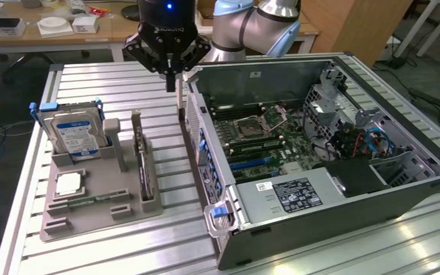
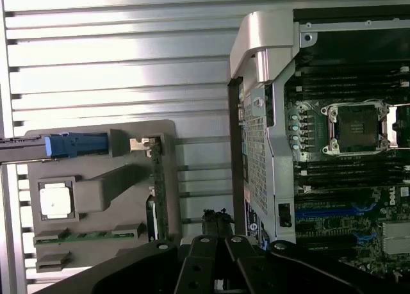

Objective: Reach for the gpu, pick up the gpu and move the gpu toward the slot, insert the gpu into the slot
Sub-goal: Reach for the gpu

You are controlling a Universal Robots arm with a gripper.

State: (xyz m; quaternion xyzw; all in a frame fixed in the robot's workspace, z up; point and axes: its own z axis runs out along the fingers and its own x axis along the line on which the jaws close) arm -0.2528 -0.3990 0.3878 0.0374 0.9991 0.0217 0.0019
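Currently at the reaching stage, by judgement; no pick, carry or insertion done. Gripper (image 1: pixel 172 85): fingers (image 1: pixel 170 77) pressed fully together, holding nothing; hanging above the ribbed counter (image 1: pixel 105 91), between the grey holder tray (image 1: pixel 59 220) and the open computer case (image 1: pixel 403 189), close to the case's corner. Gpu (image 1: pixel 144 169): standing on edge in the tray channel nearest the case, silver bracket rising at one end; untouched, apart from the fingertips. Slot (image 1: pixel 252 164): blue connector on the motherboard inside the case, apparently unoccupied. Also in the tray: blue-labelled hard drive (image 1: pixel 75 134); processor chip (image 1: pixel 69 184); memory stick (image 1: pixel 90 201). Left to do: grasp, lift, transfer, seating.
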